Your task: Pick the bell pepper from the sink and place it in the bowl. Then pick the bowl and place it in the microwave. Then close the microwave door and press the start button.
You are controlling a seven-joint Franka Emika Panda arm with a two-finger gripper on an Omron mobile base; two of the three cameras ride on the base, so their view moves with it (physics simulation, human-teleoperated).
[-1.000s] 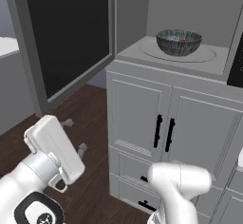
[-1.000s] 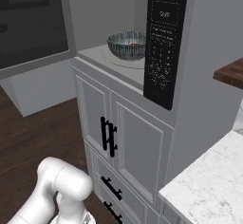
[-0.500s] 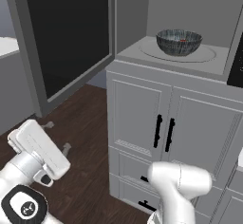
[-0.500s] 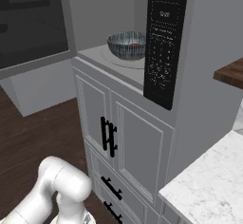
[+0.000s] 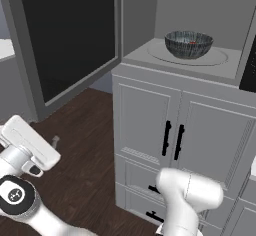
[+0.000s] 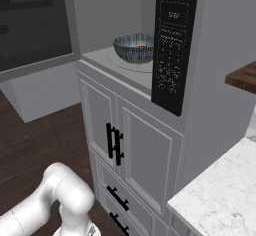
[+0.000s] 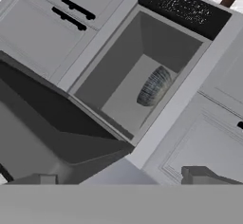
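Observation:
The microwave point(image 5: 150, 55) stands open, and the speckled bowl point(image 5: 188, 44) rests on its pale turntable. A red bit of the bell pepper point(image 5: 191, 42) shows inside the bowl point(image 6: 133, 47). The microwave door point(image 5: 70, 40) is swung wide to the left. My gripper point(image 5: 50, 137) hangs low, left of the cabinet and below the door, open and holding nothing. From the hand view the gripper point(image 7: 126, 178) has its fingertips far apart, facing the cavity with the bowl point(image 7: 154, 86) and the door point(image 7: 47, 118). The sink is out of view.
The black control strip point(image 6: 172, 45) runs down the microwave's right edge. Grey cabinet doors with black handles point(image 5: 171, 139) sit under the microwave, and drawers below them. A marble counter point(image 6: 220, 195) lies at the right. Dark wood floor point(image 5: 90, 150) spreads in front of the cabinets.
My hand has moved to the left, away from the microwave opening. The bowl stays put, but the door has swung a little further open.

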